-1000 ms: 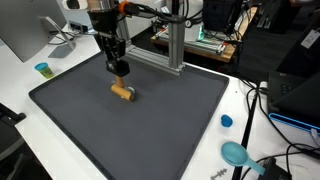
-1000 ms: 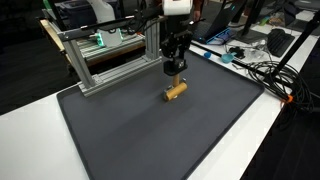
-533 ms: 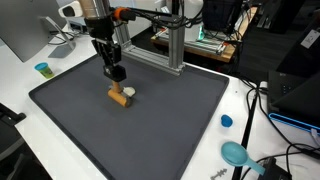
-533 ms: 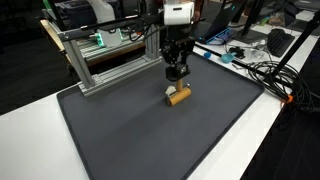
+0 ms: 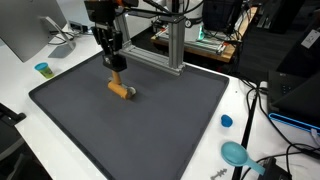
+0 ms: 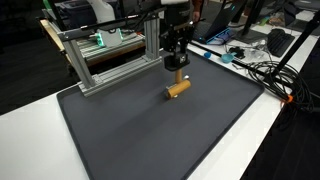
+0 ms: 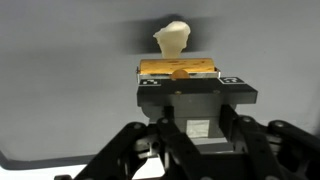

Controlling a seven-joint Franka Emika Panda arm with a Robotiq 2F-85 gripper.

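Gripper (image 5: 116,64): hangs over the mat (image 5: 150,125), holding the wooden roller between its jaws.
Roller: is held in the gripper, above the mat. A pale object (image 7: 172,38) shows past the gripper in the wrist view.
Risk: a loose pinch could drop the roller (image 7: 178,68) onto the mat. The roller is round, so a fall would likely send it rolling.
Grip: jaws drawn in, seemingly clamped on the roller at the tips. They touch nothing else.
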